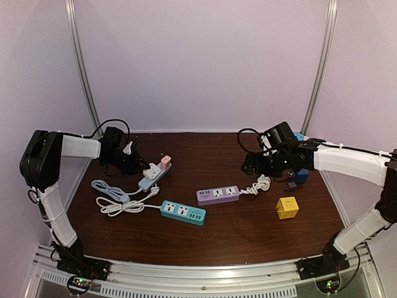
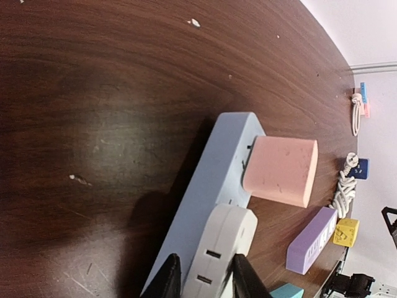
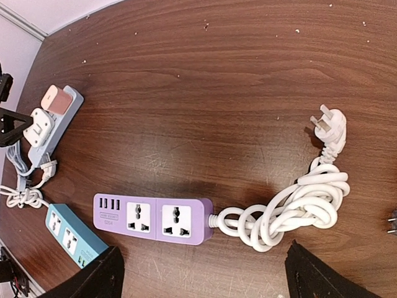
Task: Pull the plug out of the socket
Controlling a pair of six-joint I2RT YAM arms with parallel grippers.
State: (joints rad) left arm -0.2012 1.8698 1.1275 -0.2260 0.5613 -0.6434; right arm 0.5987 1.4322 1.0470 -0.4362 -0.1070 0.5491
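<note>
A light blue power strip (image 1: 149, 180) lies at the back left with a white plug (image 1: 151, 171) and a pink plug (image 1: 165, 161) seated in it. My left gripper (image 1: 133, 162) is at the strip. In the left wrist view its gripper (image 2: 205, 279) is closed around the white plug (image 2: 220, 248), one finger on each side, with the pink plug (image 2: 280, 171) just beyond on the strip (image 2: 214, 167). My right gripper (image 1: 254, 164) hovers wide open and empty; in the right wrist view the gripper (image 3: 208, 276) is above a purple power strip (image 3: 155, 220).
The purple strip (image 1: 218, 195) has a coiled white cord (image 3: 298, 208) with a loose plug (image 3: 329, 127). A teal strip (image 1: 183, 212) lies near the front beside bundled white cable (image 1: 115, 205). A yellow cube adapter (image 1: 287, 207) and a blue adapter (image 1: 301, 176) sit at right.
</note>
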